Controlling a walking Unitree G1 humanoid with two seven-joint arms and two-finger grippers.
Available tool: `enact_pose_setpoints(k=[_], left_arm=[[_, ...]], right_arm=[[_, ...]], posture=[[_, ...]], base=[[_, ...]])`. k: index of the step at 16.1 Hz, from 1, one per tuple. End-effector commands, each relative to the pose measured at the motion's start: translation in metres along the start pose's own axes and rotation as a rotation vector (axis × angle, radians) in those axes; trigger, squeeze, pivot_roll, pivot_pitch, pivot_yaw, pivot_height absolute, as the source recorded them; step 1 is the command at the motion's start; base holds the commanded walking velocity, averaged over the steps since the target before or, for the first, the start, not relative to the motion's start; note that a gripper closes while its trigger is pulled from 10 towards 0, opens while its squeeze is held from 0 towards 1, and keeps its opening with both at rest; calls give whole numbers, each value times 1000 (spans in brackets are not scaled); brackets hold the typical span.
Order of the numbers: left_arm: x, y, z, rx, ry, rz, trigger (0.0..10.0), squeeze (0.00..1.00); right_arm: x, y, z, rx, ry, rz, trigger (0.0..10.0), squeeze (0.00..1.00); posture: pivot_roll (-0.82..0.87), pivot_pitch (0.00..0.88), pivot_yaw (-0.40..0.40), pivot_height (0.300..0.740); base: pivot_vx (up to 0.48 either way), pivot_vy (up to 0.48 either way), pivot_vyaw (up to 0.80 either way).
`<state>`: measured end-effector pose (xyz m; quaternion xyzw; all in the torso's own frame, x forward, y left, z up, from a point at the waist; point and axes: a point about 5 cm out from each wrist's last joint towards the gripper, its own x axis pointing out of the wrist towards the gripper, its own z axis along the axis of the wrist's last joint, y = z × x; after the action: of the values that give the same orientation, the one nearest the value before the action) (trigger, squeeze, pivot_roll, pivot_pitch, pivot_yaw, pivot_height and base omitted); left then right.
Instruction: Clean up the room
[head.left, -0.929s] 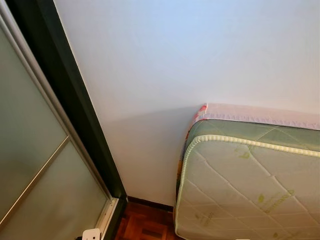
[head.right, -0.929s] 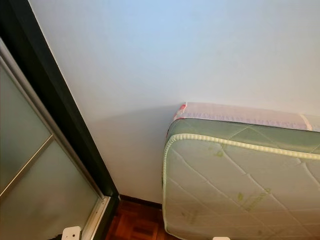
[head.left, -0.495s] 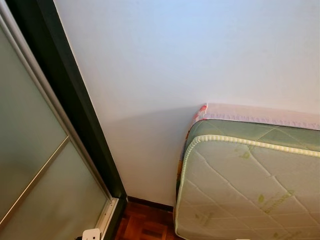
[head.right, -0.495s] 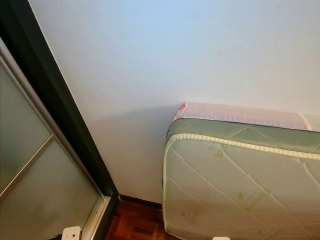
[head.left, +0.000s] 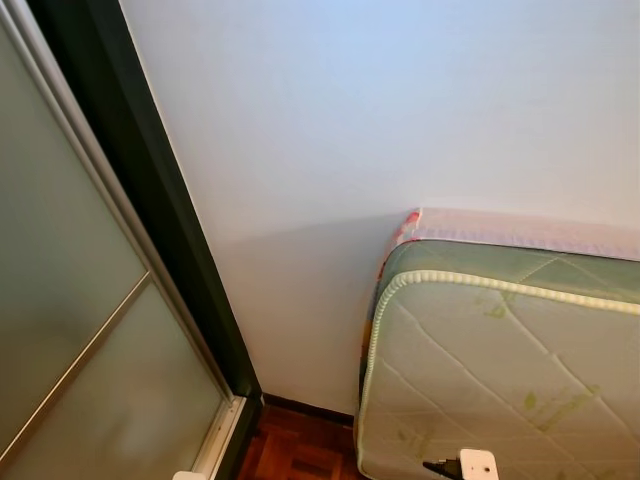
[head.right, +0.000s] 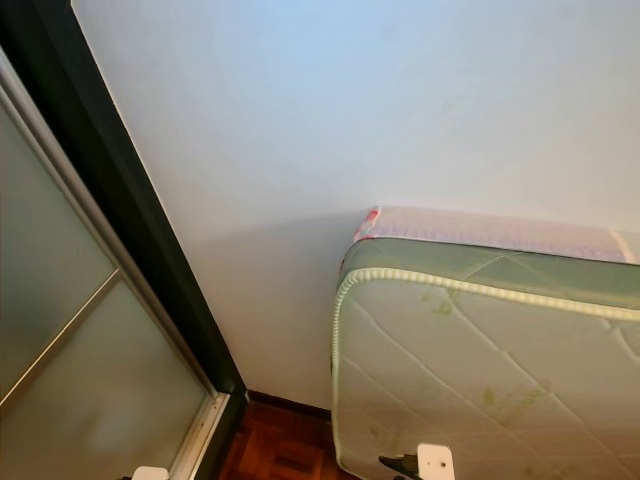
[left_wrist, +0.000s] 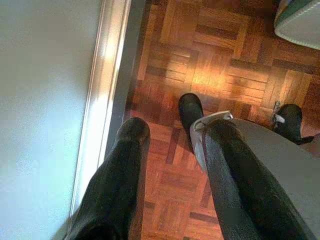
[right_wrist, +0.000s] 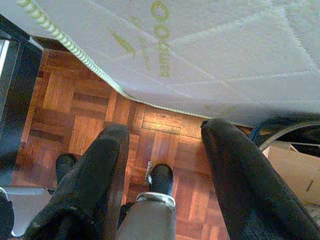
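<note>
Left wrist view – left hand (left_wrist: 170, 150) agape, empty, parquet floor (left_wrist: 210, 65) between door track (left_wrist: 107, 100), mattress (left_wrist: 300, 20)

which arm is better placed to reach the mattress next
Probably the right. The right gripper hangs open with the mattress just beyond its fingers, and the mattress sits on the robot's right in the eye views. The left gripper, also open, points at bare parquet floor beside the sliding door.

Below the black fingers (left_wrist: 125, 175) of the left claw (left_wrist: 172, 150), the floor (left_wrist: 220, 55) is reddish-brown parquet in a basket-weave pattern. Above the right claw (right_wrist: 162, 145), the mattress (head.left: 500, 370) is pale cream, quilted in diamonds with green leaf prints, green-sided with pink trim. The wall (head.left: 350, 120) is plain white; the door (head.left: 70, 330) is frosted grey-green in a black frame.
</note>
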<state>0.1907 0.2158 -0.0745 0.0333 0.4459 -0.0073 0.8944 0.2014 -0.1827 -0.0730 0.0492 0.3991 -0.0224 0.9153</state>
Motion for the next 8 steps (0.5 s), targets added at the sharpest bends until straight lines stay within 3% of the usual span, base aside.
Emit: enact_pose_setpoints(k=[1, 4, 8], left_arm=[[-3, 8, -11, 20, 38, 12, 10000, 0], [-4, 12, -10, 3, 15, 37, 10000, 0], [-4, 5, -14, 10, 20, 31, 10000, 0]], right_arm=[[-1, 0, -7, 25, 23, -3, 10000, 0], [-1, -1, -4, 12, 7, 19, 10000, 0], [-2, -6, -4, 18, 10, 0, 10000, 0]], posture=[[38, 112, 37, 740], [28, 126, 15, 740], [33, 133, 9, 740]], base=[[0, 0, 0], [0, 0, 0], [0, 0, 0]])
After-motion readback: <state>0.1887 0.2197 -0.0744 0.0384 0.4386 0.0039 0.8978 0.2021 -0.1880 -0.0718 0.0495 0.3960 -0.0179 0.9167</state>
